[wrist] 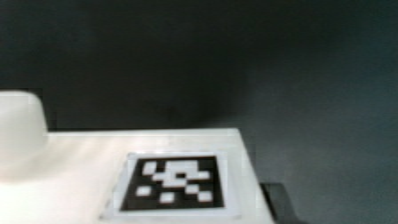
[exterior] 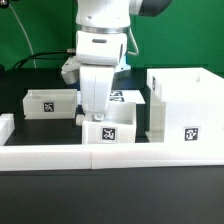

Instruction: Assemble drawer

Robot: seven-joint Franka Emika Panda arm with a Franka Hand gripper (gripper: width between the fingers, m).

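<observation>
Arm (exterior: 105,30) came down from the top of the exterior view, a little left of centre, with the wrist pointing almost straight down at the dark table (exterior: 100,195).

Gripper (exterior: 90,113) sat low, at the front corner of the middle tray (exterior: 110,131) on the exterior view's left. The fingers were largely hidden by the hand body and the tray wall. I could not tell whether they stood apart or closed, or whether they pinched that wall.

Sweep across the exterior view, left to right:
- Left tray (exterior: 50,100): upright, open top, tagged on its near face, set back from the border wall (exterior: 60,157) and apart from the gripper.
- Middle tray: upright, tagged near face, standing against the border wall, directly under the hand.
- Box housing (exterior: 185,100): largest part, tagged near its lower front, just beside the middle tray (a dark gap between them).

Wrist view: a flat white surface (wrist: 89,150) carried a black-and-white tag (wrist: 175,183), with dark table beyond it. A blurred, rounded white shape (wrist: 18,130) sat at one edge and could not be identified. No fingertips were clearly visible.
</observation>
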